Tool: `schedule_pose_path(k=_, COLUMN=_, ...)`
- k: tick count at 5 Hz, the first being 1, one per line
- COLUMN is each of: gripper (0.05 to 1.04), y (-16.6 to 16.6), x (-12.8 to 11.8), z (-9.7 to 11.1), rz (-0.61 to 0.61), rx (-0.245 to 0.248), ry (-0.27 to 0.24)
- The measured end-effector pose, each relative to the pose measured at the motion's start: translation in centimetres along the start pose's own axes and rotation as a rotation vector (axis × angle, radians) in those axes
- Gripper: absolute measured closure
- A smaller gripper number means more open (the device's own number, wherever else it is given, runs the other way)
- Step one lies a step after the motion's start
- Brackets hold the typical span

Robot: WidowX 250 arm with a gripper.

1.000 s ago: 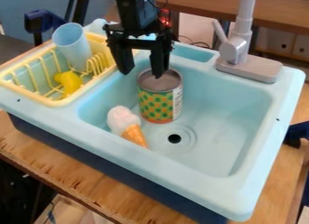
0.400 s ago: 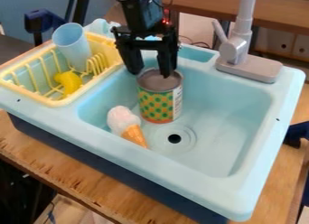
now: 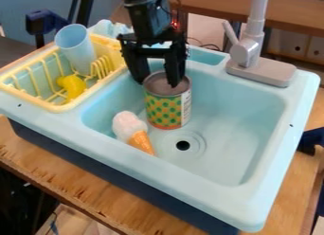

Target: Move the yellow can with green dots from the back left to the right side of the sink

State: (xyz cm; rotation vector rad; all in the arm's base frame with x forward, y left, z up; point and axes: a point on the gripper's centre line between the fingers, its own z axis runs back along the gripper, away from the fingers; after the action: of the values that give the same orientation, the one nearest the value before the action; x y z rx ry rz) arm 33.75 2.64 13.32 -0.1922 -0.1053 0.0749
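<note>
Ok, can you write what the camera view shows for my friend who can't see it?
An open black claw is at the top of a green-dotted can in a light blue toy sink, near an ice cream cone. At left, a yellow rack holds a blue cup.

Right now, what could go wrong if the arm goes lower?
1. The end effector is open, with one finger overlapping the top of the can in view; it might land on the rim and tip the can.
2. The toy ice cream cone lies close to the can's base; a shoved can could knock it toward the drain.
</note>
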Motion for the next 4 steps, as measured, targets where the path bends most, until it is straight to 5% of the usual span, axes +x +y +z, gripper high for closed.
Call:
schedule_pose_path(k=2, gripper=0.076, y=-0.8, x=-0.1, z=-0.7, rz=-0.05, rx=-0.049, ry=0.01)
schedule_pose_path(k=4, gripper=0.076, y=-4.3, x=-0.7, z=-1.7, rz=-0.16, rx=-0.182, ry=0.022)
